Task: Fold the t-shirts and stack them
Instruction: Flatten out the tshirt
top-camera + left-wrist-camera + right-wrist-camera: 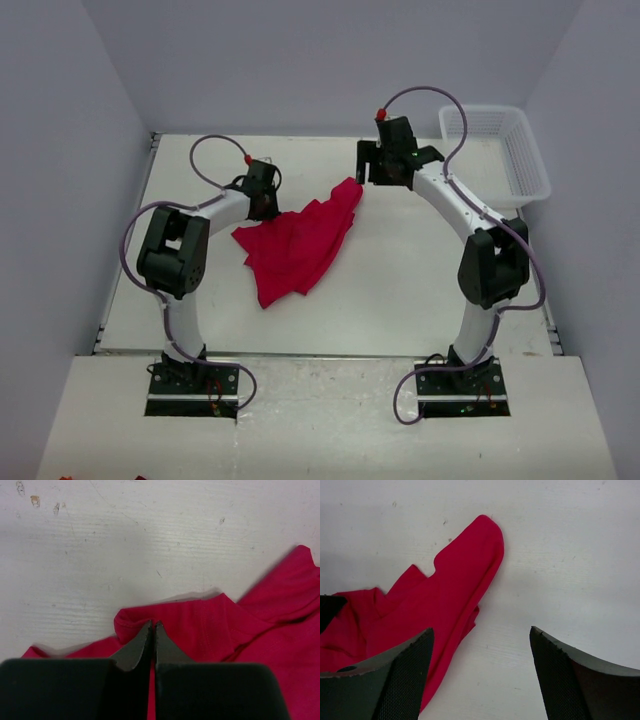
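On the white worktop (pixel 400 290) the crumpled bright red cloth t-shirt (pixel 298 245) lay between both arms, long axis pointing far-right, with the left fingers (pixel 139 649) closed on its left hem and the open right fingers (pixel 402 677) just beside its far tip.

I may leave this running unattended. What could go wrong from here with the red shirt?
1. The left gripper is shut on just a thin fold at the edge of the t-shirt; it may slip out on lifting.
2. The right gripper is open with only one finger over the t-shirt's far tip, the other over bare table; closing here could miss.
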Controlling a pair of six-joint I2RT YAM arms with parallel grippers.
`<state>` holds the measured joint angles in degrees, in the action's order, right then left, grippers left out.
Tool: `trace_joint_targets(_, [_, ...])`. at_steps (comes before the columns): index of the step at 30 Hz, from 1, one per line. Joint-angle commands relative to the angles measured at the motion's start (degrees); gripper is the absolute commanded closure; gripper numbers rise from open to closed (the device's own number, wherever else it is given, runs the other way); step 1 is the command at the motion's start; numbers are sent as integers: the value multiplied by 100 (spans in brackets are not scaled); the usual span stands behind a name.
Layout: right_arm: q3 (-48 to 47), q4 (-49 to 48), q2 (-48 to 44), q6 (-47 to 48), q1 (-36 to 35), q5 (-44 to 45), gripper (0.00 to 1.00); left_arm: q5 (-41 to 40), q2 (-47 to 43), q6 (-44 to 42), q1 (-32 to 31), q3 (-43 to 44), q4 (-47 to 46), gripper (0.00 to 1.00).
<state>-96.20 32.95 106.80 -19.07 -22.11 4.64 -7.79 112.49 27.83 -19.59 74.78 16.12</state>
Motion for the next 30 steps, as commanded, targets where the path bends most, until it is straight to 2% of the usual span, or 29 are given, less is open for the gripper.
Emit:
trace_joint_targets(1, [-92,-60,253,-184,5,-385,22,-178,-288,-76,-27,133,172,100])
trace_joint_targets(8, [-162,36,648,-255,-4,-710,21,-320,-859,-173,-27,10,172,100])
trace_joint_targets(12, [-337,211,964,-273,5,-947,16,-363,-1561,-322,-36,45,268,100])
trace_joint_targets(15, [-486,334,1149,-308,-13,-1185,16,-434,-1905,-401,-36,220,505,100])
trace_joint_targets(18, [-548,309,1316,-352,-57,-1343,21,-469,-2168,-472,-36,396,681,100])
trace_joint_targets(19, [-575,309,1421,-387,-65,-1387,25,-478,-2213,-498,-36,492,725,100])
trace_joint_targets(25, [-680,291,1686,-545,-101,-1387,38,-399,-2468,-586,-36,669,875,100])
trace_joint_targets(30, [-348,20,1686,-685,-162,-1431,39,-486,-2495,-656,-36,634,902,100])
